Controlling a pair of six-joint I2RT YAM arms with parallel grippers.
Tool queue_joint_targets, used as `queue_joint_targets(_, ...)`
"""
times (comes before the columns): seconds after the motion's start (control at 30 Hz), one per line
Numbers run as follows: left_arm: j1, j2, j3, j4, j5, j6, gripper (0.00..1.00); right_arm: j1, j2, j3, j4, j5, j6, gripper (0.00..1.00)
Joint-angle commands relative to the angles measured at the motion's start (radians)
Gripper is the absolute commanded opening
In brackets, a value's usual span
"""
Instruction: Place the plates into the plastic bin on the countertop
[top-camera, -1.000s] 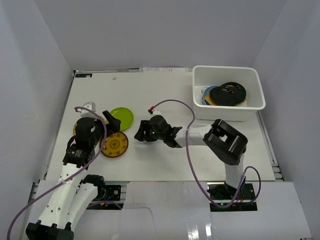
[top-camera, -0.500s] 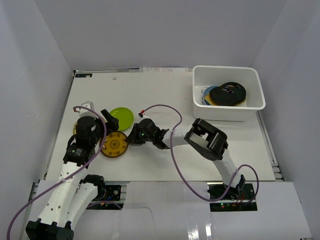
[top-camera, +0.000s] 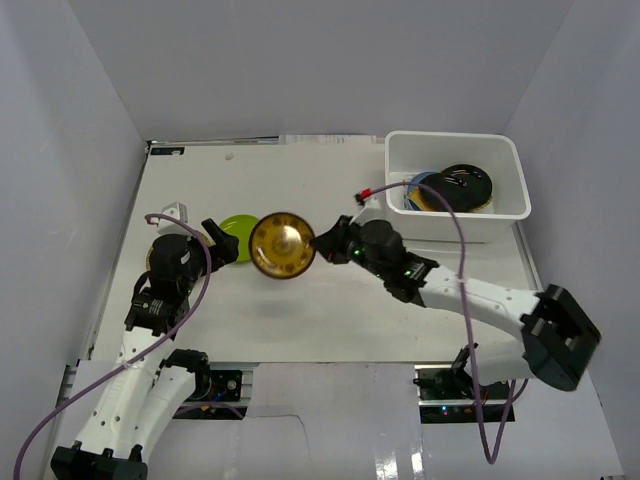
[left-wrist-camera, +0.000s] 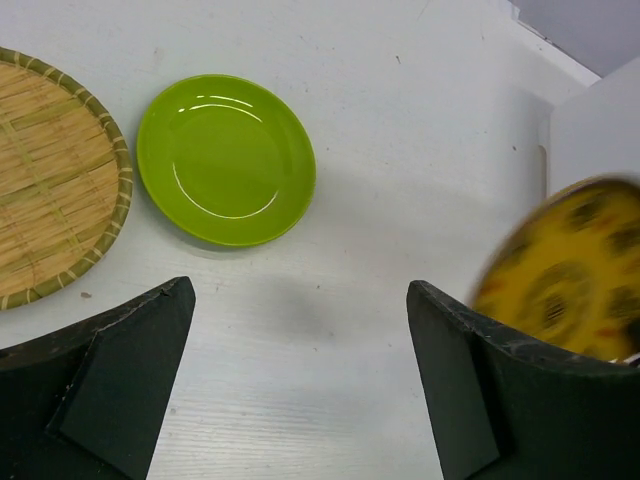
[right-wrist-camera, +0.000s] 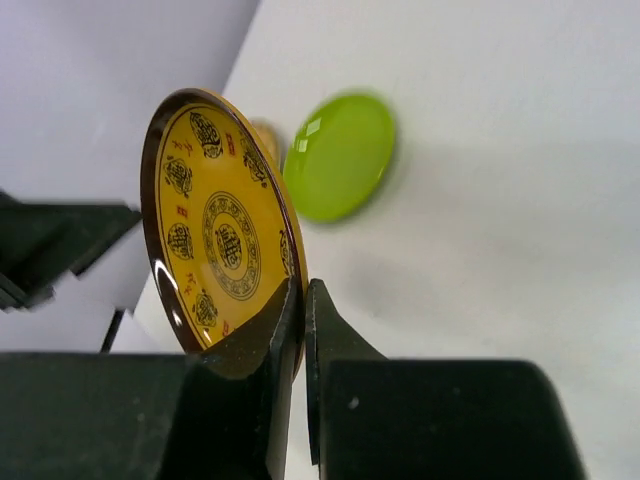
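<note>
right gripper (right-wrist-camera: 300, 300) clamped on the rim of the yellow patterned plate (top-camera: 283, 245) — plate held roughly flat above the countertop (top-camera: 330, 185). left gripper (left-wrist-camera: 300, 335) jaws apart, near the lime green plate (left-wrist-camera: 225, 158). plastic bin (top-camera: 455, 137) well apart — plates inside.

Bare countertop (top-camera: 340, 190) is lying open between my right pincer (right-wrist-camera: 302, 295), clamping the yellow plate (top-camera: 282, 245), and the plastic bin (top-camera: 455, 228); its near wall is standing in the way, stacked plates (top-camera: 458, 188) crowding inside.

yellow plate (right-wrist-camera: 220, 240): dark pattern | lime plate (left-wrist-camera: 226, 158): plain green | bamboo plate (left-wrist-camera: 50, 180): woven
</note>
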Motion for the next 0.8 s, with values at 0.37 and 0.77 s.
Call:
queue_joint_targets(0.37,0.004,0.191,-0.177,0.178,-0.033,-0.471,0.9,-1.065,-0.248,0.177,-0.314,-0.067,-0.228,0.08)
queue_joint_targets(0.77,0.004,0.512,-0.213,0.414,-0.129,-0.59,0.84,-1.152,0.018,0.226,-0.264,-0.175,-0.192,0.24)
